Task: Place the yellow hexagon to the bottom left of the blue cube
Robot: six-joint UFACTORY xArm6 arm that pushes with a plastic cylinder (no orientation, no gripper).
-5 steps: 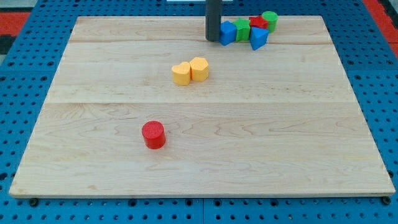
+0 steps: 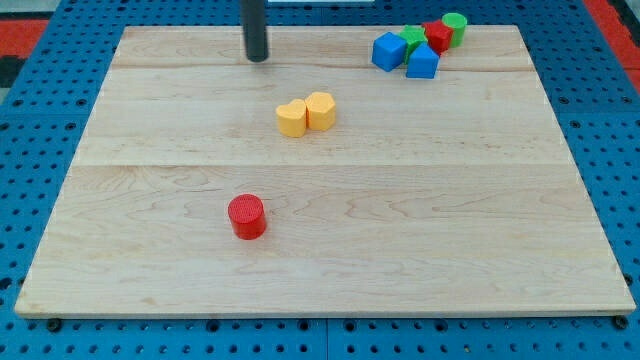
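Camera view showed my tip, a bare rod holding nothing, up-left of the yellow hexagon; the blue cube sat far right. Best approach: circle behind, push rightward gently.

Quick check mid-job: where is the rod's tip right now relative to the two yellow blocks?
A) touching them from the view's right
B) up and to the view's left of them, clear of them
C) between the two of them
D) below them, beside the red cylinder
B: my tip rests near the board's top edge, up-left of the yellow hexagon and the other yellow block, with bare wood between.
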